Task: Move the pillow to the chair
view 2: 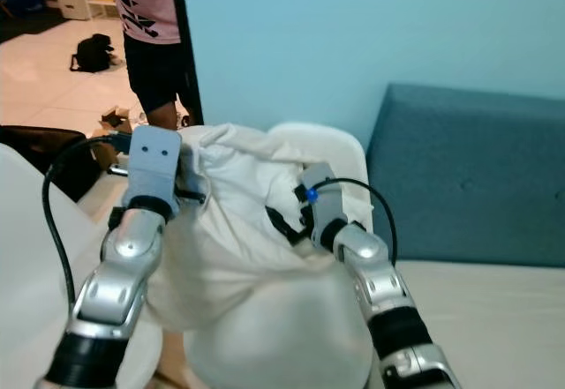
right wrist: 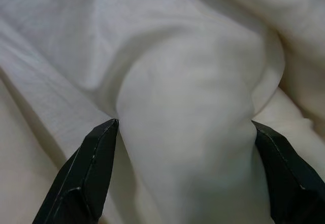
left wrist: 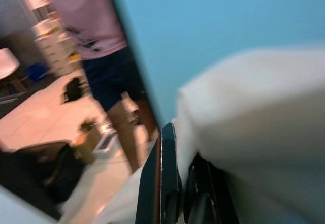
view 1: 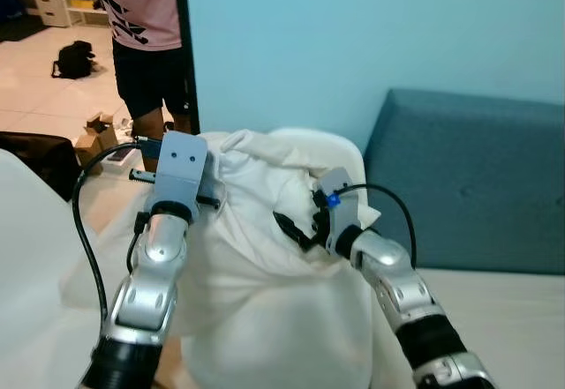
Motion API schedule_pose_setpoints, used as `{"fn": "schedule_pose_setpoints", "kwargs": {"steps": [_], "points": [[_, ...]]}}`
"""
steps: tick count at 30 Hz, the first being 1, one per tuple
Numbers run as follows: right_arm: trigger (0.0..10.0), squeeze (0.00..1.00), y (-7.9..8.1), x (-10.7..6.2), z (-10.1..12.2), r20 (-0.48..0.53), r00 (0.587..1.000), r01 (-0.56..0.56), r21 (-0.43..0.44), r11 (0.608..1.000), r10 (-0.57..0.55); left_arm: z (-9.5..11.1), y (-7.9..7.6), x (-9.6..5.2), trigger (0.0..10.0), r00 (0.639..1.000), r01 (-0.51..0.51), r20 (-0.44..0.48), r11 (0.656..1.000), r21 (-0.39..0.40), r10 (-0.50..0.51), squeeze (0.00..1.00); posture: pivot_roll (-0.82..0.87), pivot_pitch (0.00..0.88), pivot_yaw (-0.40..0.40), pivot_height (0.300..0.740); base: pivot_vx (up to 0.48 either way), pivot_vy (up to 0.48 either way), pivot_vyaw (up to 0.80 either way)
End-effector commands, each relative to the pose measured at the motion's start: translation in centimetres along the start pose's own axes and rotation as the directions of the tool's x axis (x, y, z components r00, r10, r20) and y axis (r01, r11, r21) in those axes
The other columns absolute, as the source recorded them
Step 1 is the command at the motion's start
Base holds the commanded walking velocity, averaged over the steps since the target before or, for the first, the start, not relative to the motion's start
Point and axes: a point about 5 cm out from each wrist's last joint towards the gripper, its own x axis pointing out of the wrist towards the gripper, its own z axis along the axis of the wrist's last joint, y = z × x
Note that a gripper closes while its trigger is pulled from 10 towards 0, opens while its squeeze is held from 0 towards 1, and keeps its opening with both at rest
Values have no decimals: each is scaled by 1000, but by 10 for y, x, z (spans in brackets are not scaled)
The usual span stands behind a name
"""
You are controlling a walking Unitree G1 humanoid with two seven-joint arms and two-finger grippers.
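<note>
Behind everything, at two o'clock, we see a teal sofa. At centre, we hold the white pillow up against the white chair. At ten o'clock our left gripper grips the pillow's edge, fingers nearly together. At centre our right gripper pinches a thick fold between spread fingers. A person stands at eleven.

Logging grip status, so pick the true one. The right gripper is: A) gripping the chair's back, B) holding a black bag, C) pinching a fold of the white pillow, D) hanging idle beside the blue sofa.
C: the right gripper has a bulge of the white pillow squeezed between its two black fingers.
</note>
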Motion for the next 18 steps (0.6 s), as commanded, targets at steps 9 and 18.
{"fn": "schedule_pose_setpoints", "kwargs": {"steps": [9, 18], "points": [[10000, 0, 3, 1, -6, -39, 999, -6, 4, 1000, 6, 2, 4, 1, 10000, 999, -41, -5, 999, -15, 41, 0, 82, 0, -43, 740, 0, 0, 0], [10000, 0, 4, 3, -7, -50, 999, -18, 11, 1000, 19, -6, 8, 2, 10000, 996, -65, -54, 998, 0, 65, 0, 81, 0, -45, 740, -339, 0, 0]]}}
